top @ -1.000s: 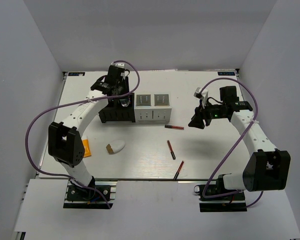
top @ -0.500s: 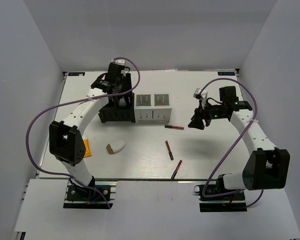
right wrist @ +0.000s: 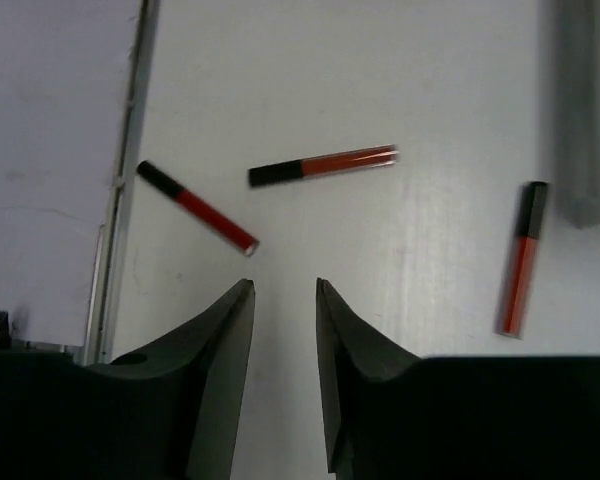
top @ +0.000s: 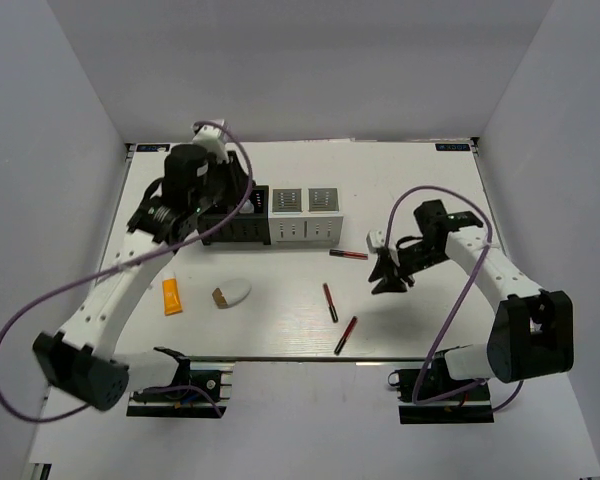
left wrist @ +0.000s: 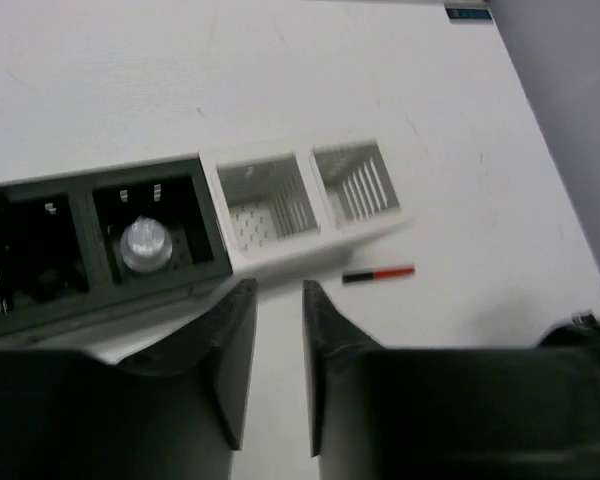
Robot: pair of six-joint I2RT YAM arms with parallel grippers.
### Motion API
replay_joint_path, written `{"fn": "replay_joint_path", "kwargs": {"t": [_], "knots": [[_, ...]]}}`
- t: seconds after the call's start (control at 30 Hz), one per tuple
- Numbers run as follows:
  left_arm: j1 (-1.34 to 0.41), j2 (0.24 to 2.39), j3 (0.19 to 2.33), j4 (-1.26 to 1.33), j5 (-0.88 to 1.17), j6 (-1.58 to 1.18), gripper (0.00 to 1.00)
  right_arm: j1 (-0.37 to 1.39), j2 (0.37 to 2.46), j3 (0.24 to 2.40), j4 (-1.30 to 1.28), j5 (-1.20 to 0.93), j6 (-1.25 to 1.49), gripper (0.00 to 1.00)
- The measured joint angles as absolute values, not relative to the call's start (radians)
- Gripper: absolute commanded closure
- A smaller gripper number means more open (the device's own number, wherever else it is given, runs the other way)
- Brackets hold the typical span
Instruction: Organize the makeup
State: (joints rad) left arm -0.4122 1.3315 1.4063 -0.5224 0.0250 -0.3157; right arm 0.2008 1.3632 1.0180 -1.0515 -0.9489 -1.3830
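My right claw (right wrist: pixel 283 286), slightly open and empty, hangs above the loose red-and-black sticks (right wrist: pixel 323 166) toward the desk's near edge. I think next I must descend onto one. My left claw (left wrist: pixel 278 290) is closed on nothing.

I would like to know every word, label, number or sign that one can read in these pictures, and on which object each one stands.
No text here can be read.
Left blue label, at the far left corner of the table: too small to read.
Right blue label, at the far right corner: blurred, unreadable in the left wrist view too.
Red-and-black sticks, black organizer, white organizer: no print visible.
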Motion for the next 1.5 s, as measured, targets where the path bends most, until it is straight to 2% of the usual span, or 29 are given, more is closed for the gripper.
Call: {"fn": "replay_joint_path", "kwargs": {"t": [0.03, 0.07, 0.17, 0.43, 0.8, 1.17, 1.5], "knots": [[-0.413, 1.272, 1.354, -0.513, 0.046, -0.323, 0.55, 0.222, 1.363, 0.991, -1.068, -0.938, -1.429, 0.51], [-0.414, 1.214, 1.295, -0.5, 0.064, -0.334, 0.46, 0.244, 1.363, 0.964, -1.075, -0.928, -1.467, 0.5], [-0.414, 1.076, 1.135, -0.497, 0.094, -0.378, 0.43, 0.323, 1.364, 0.91, -1.091, -0.878, -1.558, 0.47], [-0.414, 0.905, 0.857, -0.552, 0.092, -0.512, 0.42, 0.55, 1.433, 0.904, -1.006, -0.774, -1.629, 0.46], [-0.414, 0.831, 0.683, -0.591, 0.084, -0.63, 0.43, 0.783, 1.548, 0.954, -0.887, -0.707, -1.602, 0.52], [-0.414, 0.823, 0.616, -0.579, 0.084, -0.659, 0.43, 0.854, 1.599, 0.962, -0.751, -0.649, -1.474, 0.53], [-0.414, 0.823, 0.593, -0.555, 0.094, -0.664, 0.43, 0.867, 1.701, 1.053, -0.662, -0.6, -1.386, 0.52]]}}
